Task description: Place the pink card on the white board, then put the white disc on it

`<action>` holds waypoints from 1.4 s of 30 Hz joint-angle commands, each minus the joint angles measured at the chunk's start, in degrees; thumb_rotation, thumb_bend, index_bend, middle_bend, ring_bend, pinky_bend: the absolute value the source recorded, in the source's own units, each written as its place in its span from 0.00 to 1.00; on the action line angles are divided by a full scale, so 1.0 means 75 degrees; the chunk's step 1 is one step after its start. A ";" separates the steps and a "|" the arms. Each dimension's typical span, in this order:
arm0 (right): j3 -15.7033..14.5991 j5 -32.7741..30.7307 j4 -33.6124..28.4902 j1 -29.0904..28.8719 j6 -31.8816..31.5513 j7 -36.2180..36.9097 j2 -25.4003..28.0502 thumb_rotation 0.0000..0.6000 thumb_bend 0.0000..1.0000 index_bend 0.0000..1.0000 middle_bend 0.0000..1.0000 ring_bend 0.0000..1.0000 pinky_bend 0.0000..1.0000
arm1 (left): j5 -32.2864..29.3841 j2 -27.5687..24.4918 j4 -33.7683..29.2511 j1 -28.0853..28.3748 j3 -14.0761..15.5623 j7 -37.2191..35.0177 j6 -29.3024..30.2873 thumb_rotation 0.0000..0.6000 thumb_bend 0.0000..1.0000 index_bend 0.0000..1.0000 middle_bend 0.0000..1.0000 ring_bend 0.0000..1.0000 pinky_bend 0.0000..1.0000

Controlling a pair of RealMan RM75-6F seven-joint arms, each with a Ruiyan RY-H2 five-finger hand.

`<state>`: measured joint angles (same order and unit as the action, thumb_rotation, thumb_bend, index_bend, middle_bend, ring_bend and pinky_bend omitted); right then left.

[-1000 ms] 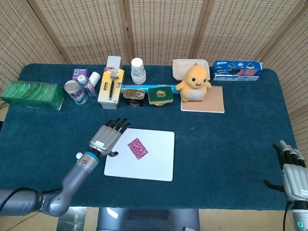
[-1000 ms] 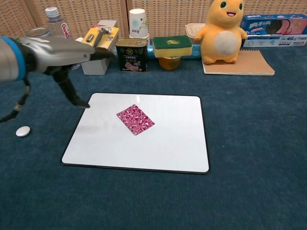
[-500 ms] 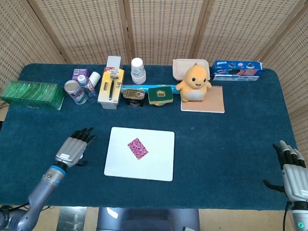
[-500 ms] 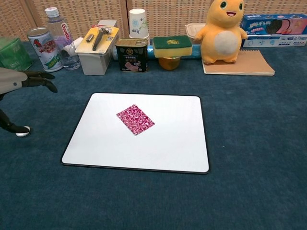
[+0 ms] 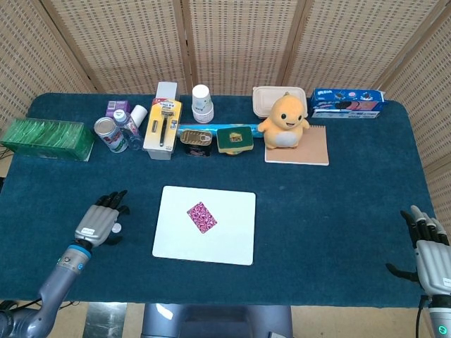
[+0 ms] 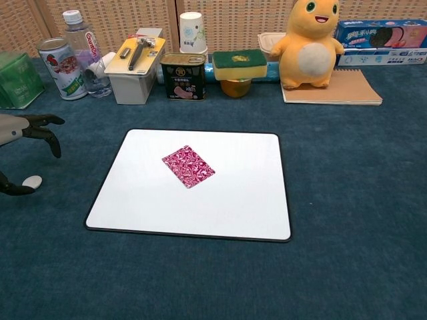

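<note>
The pink patterned card point(image 5: 202, 217) point(image 6: 188, 167) lies flat on the white board point(image 5: 229, 239) point(image 6: 233, 203), near the board's middle. The small white disc point(image 6: 31, 181) sits on the blue cloth, left of the board. My left hand point(image 5: 99, 222) point(image 6: 21, 128) hovers just over the disc with its fingers apart, the thumb reaching down beside the disc; it holds nothing. My right hand point(image 5: 428, 248) hovers open at the table's near right corner, far from the board.
Along the back stand a green box point(image 5: 46, 139), a can point(image 5: 109, 134), a bottle point(image 6: 81, 40), a razor box point(image 5: 162, 123), a paper cup point(image 5: 202, 103), tins point(image 6: 183, 75), a yellow plush toy point(image 5: 284, 121) on a notebook point(image 5: 299, 149), and a blue packet point(image 5: 347, 103).
My left hand has swung from the board's left edge out to the left and now hangs over the white disc. The card, board and right hand are unchanged.
</note>
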<state>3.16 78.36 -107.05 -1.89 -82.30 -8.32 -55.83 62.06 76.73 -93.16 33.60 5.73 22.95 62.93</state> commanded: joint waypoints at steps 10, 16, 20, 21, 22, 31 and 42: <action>0.0011 -0.0022 -0.0003 0.0006 0.0005 0.0097 0.0041 1.00 0.00 0.01 0.00 0.00 0.00 | -0.0003 0.0165 0.0643 -0.0256 -0.0173 -0.0431 -0.0402 1.00 0.19 0.32 0.00 0.00 0.10; 0.0019 -0.0030 -0.0036 -0.0001 0.0004 0.0081 0.0048 1.00 0.00 0.01 0.00 0.00 0.00 | 0.0226 0.0305 0.0829 -0.0352 -0.0216 -0.0443 -0.0440 1.00 0.19 0.35 0.00 0.00 0.10; 0.0008 -0.0050 -0.0028 0.0003 0.0021 0.0086 0.0051 1.00 0.00 0.01 0.00 0.00 0.00 | 0.0178 0.0367 0.0874 -0.0365 -0.0277 -0.0304 -0.0491 1.00 0.20 0.36 0.00 0.00 0.10; 0.0006 -0.0044 -0.0016 0.0005 0.0022 0.0113 0.0052 1.00 0.00 0.01 0.00 0.00 0.00 | 0.0152 0.0391 0.0888 -0.0377 -0.0300 -0.0243 -0.0489 1.00 0.20 0.37 0.00 0.00 0.10; 0.0007 -0.0049 -0.0007 0.0005 0.0028 0.0129 0.0057 1.00 0.00 0.01 0.00 0.00 0.00 | 0.0129 0.0405 0.0893 -0.0388 -0.0318 -0.0204 -0.0486 1.00 0.20 0.38 0.00 0.00 0.10; 0.0007 -0.0036 -0.0011 -0.0003 0.0042 0.0174 0.0077 1.00 0.00 0.01 0.00 0.00 0.00 | 0.0108 0.0395 0.0859 -0.0495 -0.0422 -0.0061 -0.0454 1.00 0.25 0.50 0.00 0.00 0.10; -0.0012 -0.0062 -0.0003 -0.0018 0.0101 0.0166 0.0074 1.00 0.00 0.01 0.00 0.00 0.00 | 0.0157 0.0220 0.0429 -0.0438 -0.0644 0.0133 -0.0490 1.00 0.25 0.50 0.00 0.00 0.10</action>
<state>3.08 77.91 -107.07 -2.02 -81.56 -7.07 -55.28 63.29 78.74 -89.39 30.08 1.23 23.65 59.42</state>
